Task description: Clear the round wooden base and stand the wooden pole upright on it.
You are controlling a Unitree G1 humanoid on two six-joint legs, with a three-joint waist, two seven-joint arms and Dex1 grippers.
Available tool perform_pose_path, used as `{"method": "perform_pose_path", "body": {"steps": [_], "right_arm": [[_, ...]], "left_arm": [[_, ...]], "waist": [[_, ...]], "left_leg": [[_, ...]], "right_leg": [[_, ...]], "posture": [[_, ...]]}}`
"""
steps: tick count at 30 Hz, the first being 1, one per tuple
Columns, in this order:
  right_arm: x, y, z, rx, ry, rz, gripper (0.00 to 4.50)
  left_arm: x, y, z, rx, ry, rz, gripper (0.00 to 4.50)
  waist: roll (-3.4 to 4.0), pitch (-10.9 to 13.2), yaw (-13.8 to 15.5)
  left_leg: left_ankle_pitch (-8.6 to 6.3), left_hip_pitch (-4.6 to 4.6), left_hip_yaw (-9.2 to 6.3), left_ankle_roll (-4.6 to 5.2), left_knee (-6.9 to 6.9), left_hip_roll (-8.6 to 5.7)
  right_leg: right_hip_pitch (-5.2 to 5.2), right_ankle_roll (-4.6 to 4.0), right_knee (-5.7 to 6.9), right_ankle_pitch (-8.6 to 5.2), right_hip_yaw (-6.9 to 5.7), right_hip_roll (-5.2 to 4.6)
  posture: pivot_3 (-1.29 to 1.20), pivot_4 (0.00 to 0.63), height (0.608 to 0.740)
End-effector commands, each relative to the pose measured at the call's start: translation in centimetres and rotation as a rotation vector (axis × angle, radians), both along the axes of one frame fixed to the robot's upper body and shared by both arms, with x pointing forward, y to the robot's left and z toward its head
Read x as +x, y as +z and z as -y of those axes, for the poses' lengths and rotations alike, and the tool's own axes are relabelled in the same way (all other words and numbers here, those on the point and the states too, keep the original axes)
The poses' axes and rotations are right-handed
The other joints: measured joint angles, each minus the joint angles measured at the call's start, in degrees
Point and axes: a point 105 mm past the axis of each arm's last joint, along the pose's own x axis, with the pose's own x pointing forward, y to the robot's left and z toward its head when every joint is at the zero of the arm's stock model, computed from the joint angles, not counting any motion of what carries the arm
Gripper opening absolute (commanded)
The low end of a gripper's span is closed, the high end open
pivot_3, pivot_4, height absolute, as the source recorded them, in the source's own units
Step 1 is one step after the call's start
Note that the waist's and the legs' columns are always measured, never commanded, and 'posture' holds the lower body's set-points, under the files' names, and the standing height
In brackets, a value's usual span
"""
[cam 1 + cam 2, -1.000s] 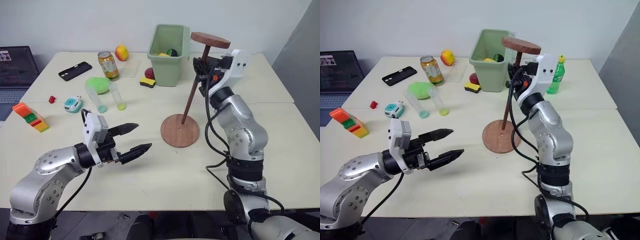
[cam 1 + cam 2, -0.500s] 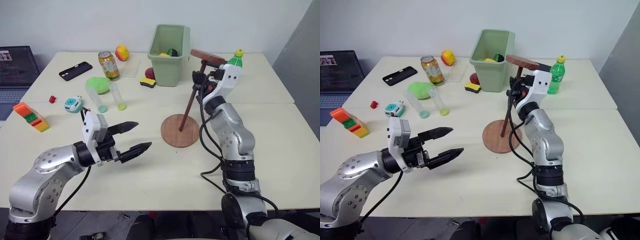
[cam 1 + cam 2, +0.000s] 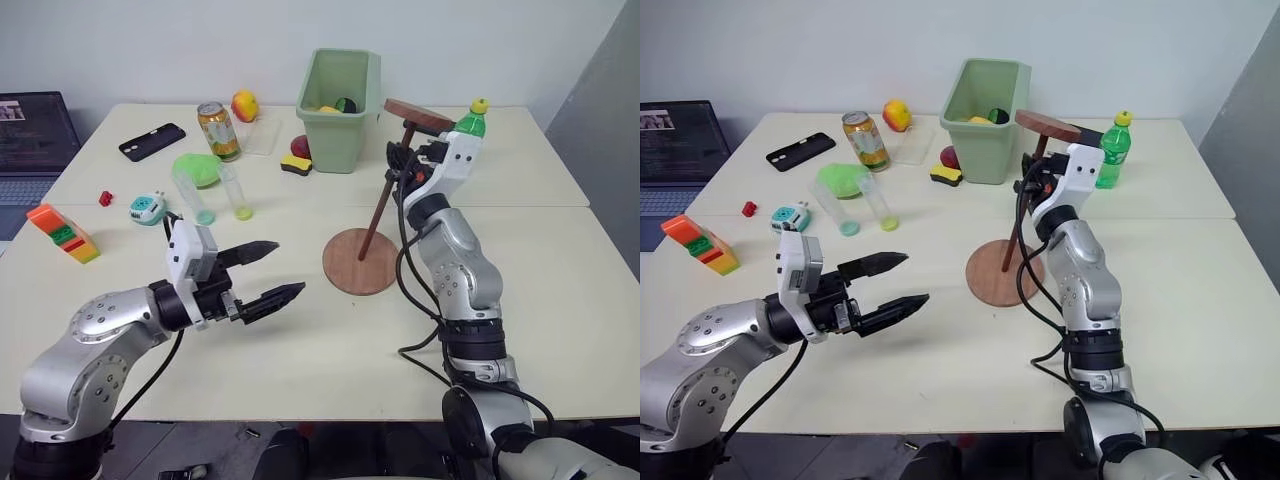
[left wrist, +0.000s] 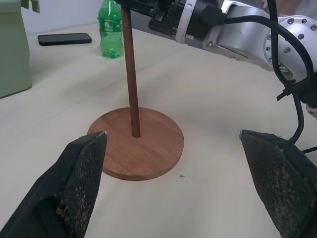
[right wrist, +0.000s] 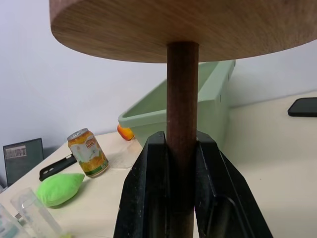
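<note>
The round wooden base [image 3: 345,272] lies flat on the table with nothing but the pole on it. The wooden pole [image 3: 382,205] rests its lower end at the base's centre [image 4: 135,134] and leans slightly, its round cap [image 3: 418,115] on top. My right gripper [image 3: 400,158] is shut on the pole just under the cap, both fingers [image 5: 208,168] pressed against the rod. To the left of the base, my left gripper [image 3: 290,268] hangs above the table, open and empty, pointing toward the base.
A green bin [image 3: 340,95] stands behind the base, a green bottle [image 3: 1110,150] at the back right. A can [image 3: 216,130], test tubes [image 3: 235,195], a green plush [image 3: 195,168], a phone [image 3: 150,141] and coloured blocks [image 3: 62,234] lie to the left.
My right gripper has sunk a little with the pole, and the pole's lower end has come down onto the base's centre. The left gripper has kept still.
</note>
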Motion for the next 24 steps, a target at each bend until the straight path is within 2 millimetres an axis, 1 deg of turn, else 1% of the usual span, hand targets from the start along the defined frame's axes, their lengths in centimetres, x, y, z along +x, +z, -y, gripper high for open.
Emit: {"method": "perform_pose_path", "body": {"steps": [1, 3, 6, 8, 14, 17, 19, 20, 23, 24], "right_arm": [[-1.8, 0.1, -1.8, -0.225, 0.042, 0.154, 0.24], [-2.7, -0.4, -3.0, -0.287, 0.085, 0.197, 0.24], [-3.3, -1.7, -3.5, -0.298, 0.106, 0.201, 0.24], [-3.4, -2.9, -3.3, -0.287, 0.105, 0.171, 0.24], [-3.5, -6.5, -1.5, -0.261, 0.067, 0.049, 0.24], [-3.3, -8.6, -1.3, -0.261, 0.085, -0.05, 0.24], [-3.2, -9.3, -1.5, -0.306, 0.106, -0.077, 0.24], [-3.2, -9.4, -1.6, -0.32, 0.115, -0.08, 0.24], [-3.0, -9.2, -1.4, -0.348, 0.117, -0.08, 0.24], [-3.3, -8.9, -1.4, -0.353, 0.128, -0.071, 0.59]], "left_arm": [[0.1, 1.0, 0.0, 0.003, 0.0, 0.051, 4.5], [0.2, 0.9, -0.2, 0.006, 0.003, 0.048, 4.5], [0.5, 1.1, -0.3, 0.01, 0.002, 0.051, 4.5], [0.6, 1.2, -0.2, 0.008, 0.0, 0.055, 4.5], [0.7, 1.2, -0.3, 0.005, -0.001, 0.055, 4.5], [0.8, 1.2, -0.3, 0.004, 0.0, 0.055, 4.5], [1.0, 1.2, -0.3, 0.004, -0.001, 0.055, 4.5], [1.0, 1.2, -0.3, 0.004, -0.001, 0.054, 4.5], [1.1, 1.2, -0.2, 0.011, -0.017, 0.054, 4.5], [1.2, 1.3, -0.2, 0.013, -0.019, 0.056, 4.5]], "waist": [[0.0, 0.0, 0.1], [0.0, 0.0, 0.2], [-0.08, -0.1, 0.2], [-0.1, -0.1, 0.2], [-0.11, -0.3, 0.2], [-0.13, -0.4, 0.5], [-0.15, -0.4, 0.8], [-0.2, -0.5, 1.0], [-0.2, -0.7, 1.5], [-0.2, -0.8, 1.6]], "left_leg": [[0.0, 0.0, 0.0, 0.0, 0.0, 0.0], [0.0, 0.02, -0.03, 0.0, 0.01, 0.0], [0.0, 0.06, -0.05, 0.0, 0.02, -0.01], [0.0, 0.08, -0.07, 0.0, 0.02, -0.01], [0.0, 0.18, -0.07, 0.0, -0.01, 0.01], [-0.02, 0.46, -0.08, 0.02, -0.09, 0.01], [-0.12, 0.9, -0.08, 0.2, -0.24, 0.01], [-0.14, 1.08, -0.08, 0.24, -0.33, 0.01], [-0.15, 1.16, -0.1, 0.25, -0.36, 0.02], [-0.15, 1.16, -0.11, 0.25, -0.36, 0.01]], "right_leg": [[0.0, 0.0, -0.01, 0.0, 0.0, 0.0], [0.07, 0.0, -0.07, 0.0, -0.04, -0.01], [0.13, 0.0, -0.09, 0.0, -0.06, -0.01], [0.17, 0.0, -0.09, 0.0, -0.07, -0.01], [0.24, 0.0, -0.1, 0.0, -0.03, -0.01], [0.52, 0.0, -0.17, 0.0, -0.04, 0.0], [0.93, 0.0, -0.29, -0.01, 0.02, -0.01], [1.1, 0.0, -0.35, -0.01, 0.03, -0.01], [1.12, 0.0, -0.37, -0.01, 0.03, 0.0], [1.12, 0.0, -0.38, -0.01, 0.03, 0.0]], "posture": [[0.0, 0.15, 0.74], [0.0, 0.15, 0.74], [0.0, 0.15, 0.74], [0.0, 0.15, 0.74], [0.0, 0.15, 0.74], [0.0, 0.15, 0.74], [0.0, 0.15, 0.74], [0.0, 0.15, 0.74], [0.0, 0.15, 0.74], [0.0, 0.15, 0.74]]}}
